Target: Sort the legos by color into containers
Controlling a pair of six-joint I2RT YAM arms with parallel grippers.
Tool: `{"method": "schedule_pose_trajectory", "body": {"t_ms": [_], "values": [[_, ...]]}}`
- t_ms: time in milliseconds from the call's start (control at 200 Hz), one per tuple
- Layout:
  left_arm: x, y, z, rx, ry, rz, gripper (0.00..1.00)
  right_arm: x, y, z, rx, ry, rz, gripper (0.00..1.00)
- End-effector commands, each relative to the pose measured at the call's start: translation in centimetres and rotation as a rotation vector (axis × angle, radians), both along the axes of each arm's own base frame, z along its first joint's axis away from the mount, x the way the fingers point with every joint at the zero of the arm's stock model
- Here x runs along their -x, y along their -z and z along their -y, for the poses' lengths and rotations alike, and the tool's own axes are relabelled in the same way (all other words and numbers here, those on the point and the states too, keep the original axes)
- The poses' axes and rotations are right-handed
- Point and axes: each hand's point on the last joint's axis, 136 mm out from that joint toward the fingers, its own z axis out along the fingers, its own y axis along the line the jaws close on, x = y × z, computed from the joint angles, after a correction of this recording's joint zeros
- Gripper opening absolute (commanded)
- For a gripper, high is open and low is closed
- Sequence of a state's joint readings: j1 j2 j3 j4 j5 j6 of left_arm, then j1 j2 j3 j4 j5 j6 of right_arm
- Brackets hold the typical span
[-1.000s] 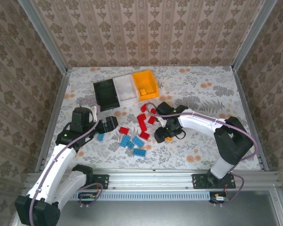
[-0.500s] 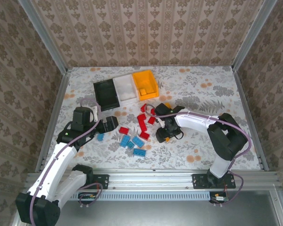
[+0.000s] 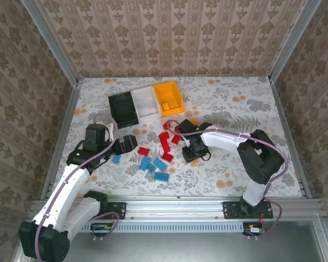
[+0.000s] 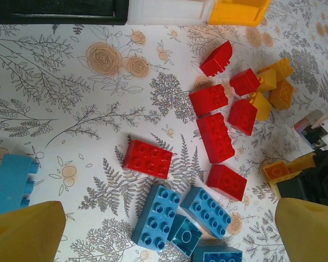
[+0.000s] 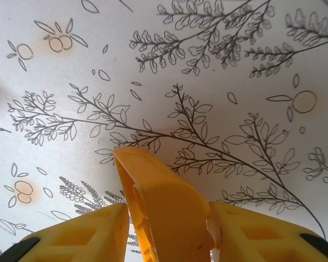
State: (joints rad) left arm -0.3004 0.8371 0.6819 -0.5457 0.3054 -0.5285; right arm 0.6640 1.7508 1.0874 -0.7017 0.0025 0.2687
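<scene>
My right gripper (image 3: pixel 192 155) rests low on the table, its yellow fingers (image 5: pixel 87 234) pressed against both sides of an orange-yellow lego (image 5: pixel 164 202), also seen from the left wrist (image 4: pixel 287 168). My left gripper (image 3: pixel 128 143) hovers open over bare table near the blue legos (image 4: pixel 157 215), nothing between its fingers (image 4: pixel 22 232). Red legos (image 3: pixel 165 141) lie in a cluster mid-table, one red brick (image 4: pixel 147 158) apart to the left. More orange-yellow legos (image 4: pixel 273 82) lie beyond the red ones. The containers stand in a row at the back: black (image 3: pixel 112 109), white (image 3: pixel 145 103), orange-yellow (image 3: pixel 177 95).
One blue lego (image 3: pixel 116 159) lies alone beside the left arm. An orange-yellow brick (image 3: pixel 167 105) sits inside the orange-yellow bin. Metal rails and patterned walls border the flowered table (image 3: pixel 235 120), which is bare on the right.
The right gripper has closed in on the orange-yellow lego and shifted slightly on the table. The left arm has stayed put.
</scene>
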Motion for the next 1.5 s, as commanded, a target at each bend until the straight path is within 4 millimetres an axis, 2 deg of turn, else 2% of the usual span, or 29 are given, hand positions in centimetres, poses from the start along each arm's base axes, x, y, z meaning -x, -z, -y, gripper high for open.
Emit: {"method": "schedule_pose_trajectory", "body": {"t_ms": [0,190,290,365,540,695,915,1140,1310,1495], "values": [[-0.1,0.1,0.0,-0.003,-0.004,0.01,1.0,-0.9,-2.7,0.0,-0.018,0.027,0.076,0.43],[0.1,0.1,-0.1,-0.001,-0.005,0.016,1.0,-1.8,-5.6,-0.5,-0.074,0.048,0.134,0.42],[0.3,0.2,-0.1,0.001,-0.004,0.014,1.0,-2.1,-6.4,-0.9,-0.106,0.05,0.14,0.42],[0.4,0.3,-0.2,-0.002,-0.002,0.014,1.0,-1.8,-5.8,-1.0,-0.096,0.03,0.1,0.49],[0.8,0.5,-0.5,-0.019,-0.002,0.016,1.0,-0.7,-3.4,0.3,0.0,-0.003,0.026,0.64],[0.7,0.7,-0.6,-0.019,-0.004,0.015,1.0,-0.2,-2.1,0.3,0.013,-0.011,-0.012,0.66],[0.8,0.8,-0.6,-0.021,-0.001,0.009,1.0,0.3,0.4,-0.1,0.006,-0.01,-0.069,0.55],[1.0,0.8,-0.9,-0.028,-0.007,0.01,1.0,0.4,1.4,0.1,0.021,-0.006,-0.08,0.43],[0.9,0.7,-0.7,-0.02,-0.007,0.014,1.0,0.1,0.4,0.3,0.022,0.004,-0.046,0.32],[0.8,0.7,-0.7,-0.015,-0.006,0.014,1.0,-0.6,-1.7,0.5,0.002,0.021,0.011,0.27]]}}
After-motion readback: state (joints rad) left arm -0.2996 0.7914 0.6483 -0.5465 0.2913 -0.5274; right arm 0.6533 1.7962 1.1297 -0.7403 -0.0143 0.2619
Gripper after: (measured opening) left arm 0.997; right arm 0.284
